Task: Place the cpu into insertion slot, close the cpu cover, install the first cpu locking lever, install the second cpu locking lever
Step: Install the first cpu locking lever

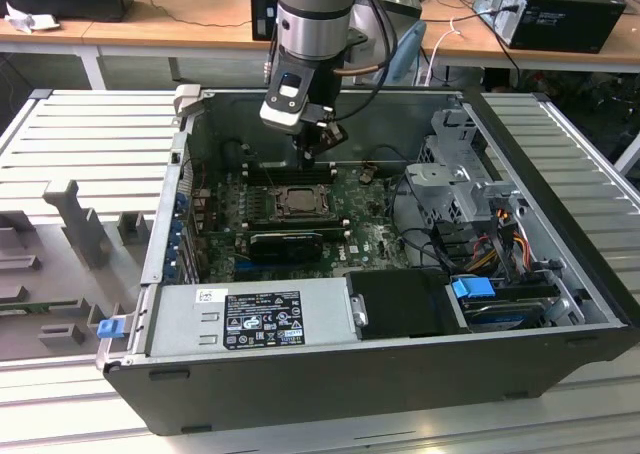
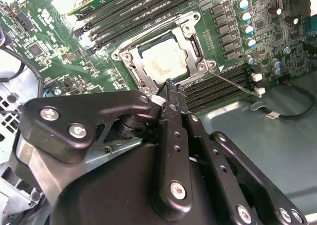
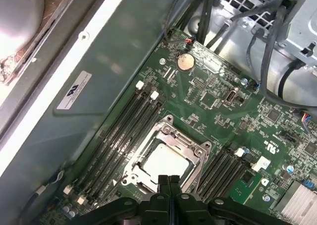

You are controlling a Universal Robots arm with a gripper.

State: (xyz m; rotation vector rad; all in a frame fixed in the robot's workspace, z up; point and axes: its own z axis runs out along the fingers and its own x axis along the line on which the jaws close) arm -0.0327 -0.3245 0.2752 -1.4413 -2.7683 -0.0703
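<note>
- Exterior view: your claw (image 1: 320, 152) hangs inside the open computer case (image 1: 560, 274), which lies on the ribbed grey table (image 1: 90, 134). Its tip is low over the board, just beyond the cpu (image 1: 297, 203) in that view. The graphics card (image 1: 287, 242) lies just beside the socket.
- Writing there: the power supply (image 1: 200, 324) carries a printed label (image 1: 262, 319). I'm not reading it out.
- Second wrist view: the cpu sits flat in the insertion slot (image 2: 203, 65), and the cpu cover (image 2: 140, 71) lies down around it. By my read, seating and cover are done and you're at the lever stage.
- Same view: the claw's fingers are together with nothing clamped, and the tip is right at the cover's edge. I cannot tell if it touches.
- A thin locking lever (image 2: 233, 81) juts out over the memory slots (image 2: 218, 88) and looks unlatched. I cannot tell whether the other lever is latched.
- Judgement: that lever calls for a push down and sideways with the closed tip, tucking the rod under its catch without scraping the board.
- First wrist view: the fingers are pressed together at the cover's edge, with the cpu framed in its opening.
- Writing there: a white sticker (image 3: 74, 90) on the case wall, a coin cell (image 3: 185, 61) and the board itself all carry small print. I've left it unread.
</note>
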